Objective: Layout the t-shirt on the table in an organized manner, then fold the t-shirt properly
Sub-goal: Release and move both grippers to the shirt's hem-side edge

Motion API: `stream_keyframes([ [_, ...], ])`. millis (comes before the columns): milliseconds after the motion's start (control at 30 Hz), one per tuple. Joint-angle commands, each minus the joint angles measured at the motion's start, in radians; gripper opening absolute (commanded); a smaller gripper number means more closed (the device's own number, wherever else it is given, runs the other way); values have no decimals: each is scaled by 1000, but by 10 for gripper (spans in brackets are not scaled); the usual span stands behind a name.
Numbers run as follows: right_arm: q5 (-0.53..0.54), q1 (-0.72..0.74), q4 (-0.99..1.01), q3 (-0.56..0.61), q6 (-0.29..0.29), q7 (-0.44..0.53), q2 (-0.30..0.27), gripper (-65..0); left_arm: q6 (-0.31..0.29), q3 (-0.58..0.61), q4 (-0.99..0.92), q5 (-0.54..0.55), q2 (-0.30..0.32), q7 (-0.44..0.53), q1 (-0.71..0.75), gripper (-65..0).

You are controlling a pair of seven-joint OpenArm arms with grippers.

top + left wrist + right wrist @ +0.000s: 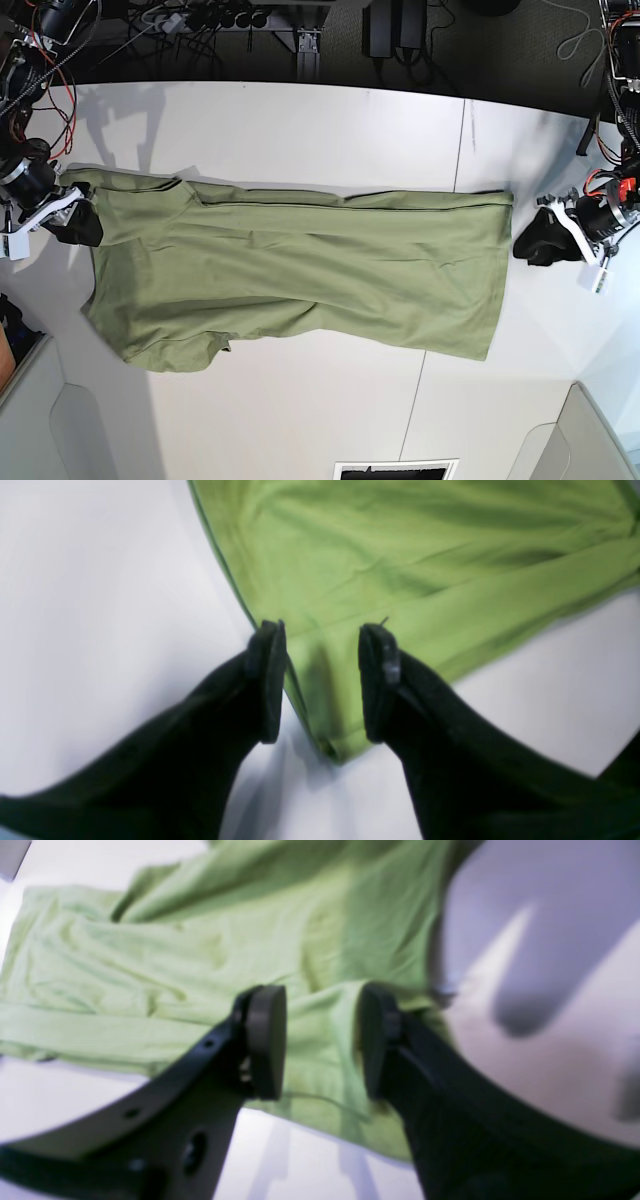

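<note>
Left gripper (322, 680), black jaws apart astride the corner of the wrinkled olive-green cotton t-shirt (300, 275); right gripper (322, 1042), likewise apart. Smooth wrinkles against white table (300, 130) before folding.

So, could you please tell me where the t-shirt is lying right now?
In the base view the t-shirt lies spread lengthwise across the middle of the table, stretched between the right gripper at its left end and the left gripper at its right end.
</note>
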State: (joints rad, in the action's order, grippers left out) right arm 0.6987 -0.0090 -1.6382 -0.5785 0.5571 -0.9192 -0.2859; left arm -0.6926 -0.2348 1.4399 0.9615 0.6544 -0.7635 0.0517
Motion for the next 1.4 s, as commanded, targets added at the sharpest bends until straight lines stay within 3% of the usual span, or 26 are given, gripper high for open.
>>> stream_keyframes([
  [0,20,11,-23,-6,4,17,-13,-404,-6,-24,18,38,33,18,-16,-381],
  [100,20,11,-23,-6,4,27,-10,-404,-6,-35,20,55,50,18,-14,-381],
  [167,20,11,-23,-5,4,49,-10,-443,-6,-29,20,61,45,19,-8,-381],
  [267,5,17,-20,-3,5,98,-10,-647,-6,-8,20,62,22,35,-7,-391],
  [467,-164,22,46,63,4,227,-10,-650,-6,110,20,-77,-15,142,-7,-575],
  [600,-274,42,145,140,4,280,-11,-650,-6,209,18,-255,-37,230,-10,-623],
  [733,-329,42,233,194,-2,293,-11,-650,-6,296,-3,-377,-66,230,-10,-625],
  [933,-324,-6,232,206,-3,278,-16,-650,-6,326,-5,-398,-63,229,3,-625],
  [1367,-306,-306,-24,204,-4,253,-58,-650,-6,325,183,-337,76,228,272,-624],
])
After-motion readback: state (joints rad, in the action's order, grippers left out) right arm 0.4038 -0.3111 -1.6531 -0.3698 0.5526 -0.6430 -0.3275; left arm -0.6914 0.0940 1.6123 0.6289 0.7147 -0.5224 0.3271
